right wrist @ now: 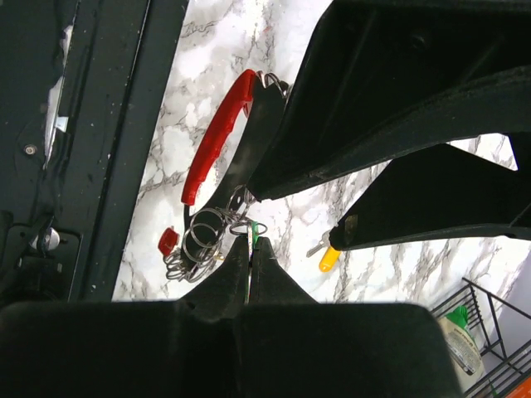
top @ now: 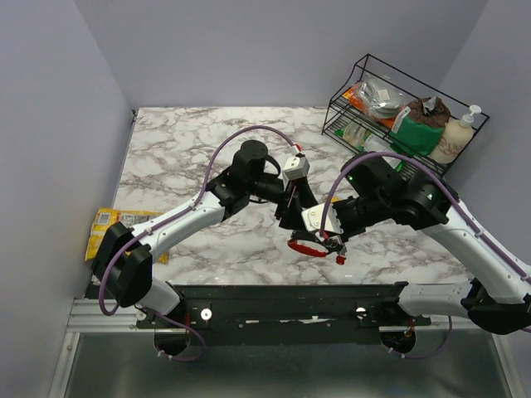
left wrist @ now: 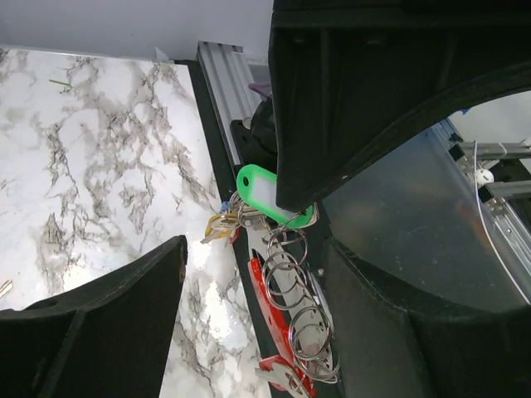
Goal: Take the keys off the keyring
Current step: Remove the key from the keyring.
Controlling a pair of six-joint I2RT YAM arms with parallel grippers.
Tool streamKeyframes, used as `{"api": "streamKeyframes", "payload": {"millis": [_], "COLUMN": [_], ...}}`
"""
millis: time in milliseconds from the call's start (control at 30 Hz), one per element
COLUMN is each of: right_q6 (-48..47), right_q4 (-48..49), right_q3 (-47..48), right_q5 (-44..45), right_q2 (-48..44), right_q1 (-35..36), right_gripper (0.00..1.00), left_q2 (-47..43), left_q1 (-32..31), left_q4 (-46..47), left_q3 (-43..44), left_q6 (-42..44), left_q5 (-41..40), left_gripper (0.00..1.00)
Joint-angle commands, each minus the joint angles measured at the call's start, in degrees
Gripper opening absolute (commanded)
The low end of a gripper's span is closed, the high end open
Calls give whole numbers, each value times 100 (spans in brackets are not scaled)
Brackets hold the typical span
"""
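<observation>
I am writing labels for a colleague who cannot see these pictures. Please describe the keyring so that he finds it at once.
On the marble table, look near the front edge, where the left arm and the right arm meet. Right at their tips is the keyring, a curved loop with a long bright red side. It is far larger than the small keys hanging from it.

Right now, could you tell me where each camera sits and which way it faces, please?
Top external: above and behind the arms, looking down on the table; both arms show, left gripper and right gripper together over the keyring.
Left wrist: on the left wrist, facing back toward the near edge past its open fingers, at the green key.
Right wrist: on the right wrist, looking down past its shut fingers at that key.
Both wrist views share the red keyring and its wire rings.
</observation>
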Motion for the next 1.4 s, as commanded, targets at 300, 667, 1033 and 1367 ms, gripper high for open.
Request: {"api": "streamKeyframes", "payload": {"millis": [300, 667, 1033, 1367], "right_q6": [45, 89, 115, 45], "right_q4": [-57, 136, 189, 145], "right_q3": [470, 505, 690, 365], "right_q5": [-419, -252, -190, -84], "right_q2": [9, -44, -9, -219], "right_q1": [56, 48, 48, 39], "right_gripper": [1, 1, 1, 1], "left_q2": [-5, -31, -66, -251], "left_q1": [-175, -325, -413, -185], "left_q4": [427, 927, 1033, 1173], "left_q3": [-86, -120, -208, -59], "left_q6": [-193, -694, -782, -1036], "left_q5": [75, 488, 691, 779], "left_gripper": [69, 61, 55, 60]}}
